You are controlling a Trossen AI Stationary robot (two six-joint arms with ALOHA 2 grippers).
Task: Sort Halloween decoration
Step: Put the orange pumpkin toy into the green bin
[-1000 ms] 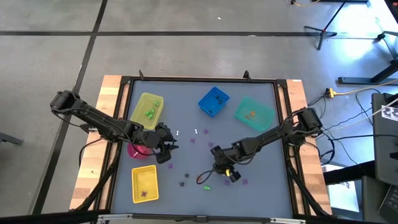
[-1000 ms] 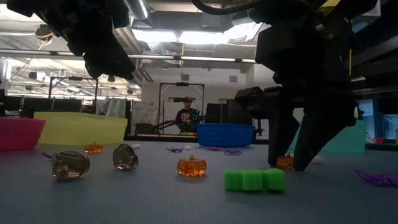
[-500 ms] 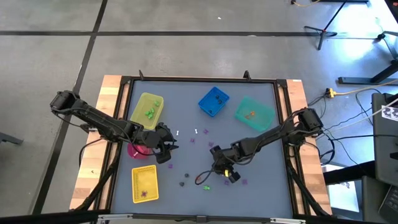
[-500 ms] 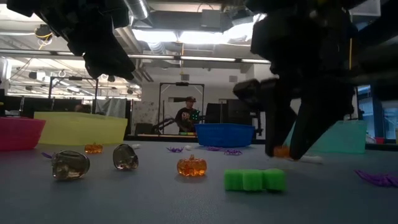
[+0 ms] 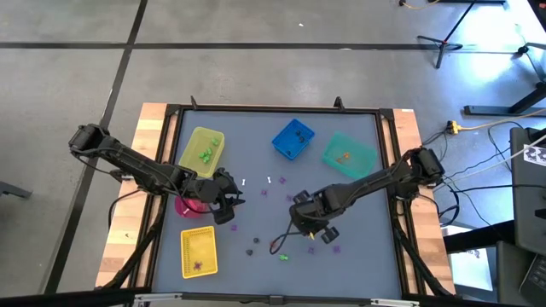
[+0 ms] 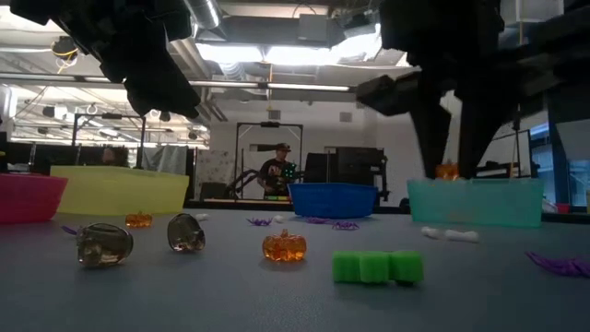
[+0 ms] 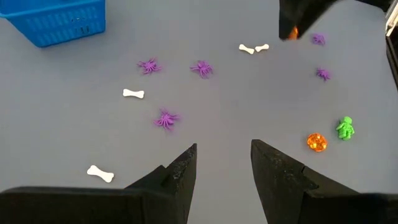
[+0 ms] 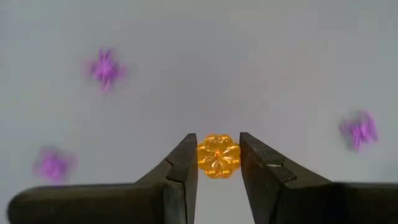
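Right gripper (image 8: 218, 163) pinches orange pumpkin trinket (image 8: 218, 156) between fingers, lifted clear above grey table (image 5: 358, 230), mid-right area. Left gripper (image 7: 222, 163) spread, empty, beside pink bin (image 5: 189, 205).

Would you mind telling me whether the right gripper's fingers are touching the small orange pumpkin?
Touching: the right wrist view shows the right gripper with both fingers pressed against the orange pumpkin.

Robotics lab, concrete floor (image 5: 256, 77), ceiling ducts (image 6: 277, 88), equipment racks (image 6: 350, 171)
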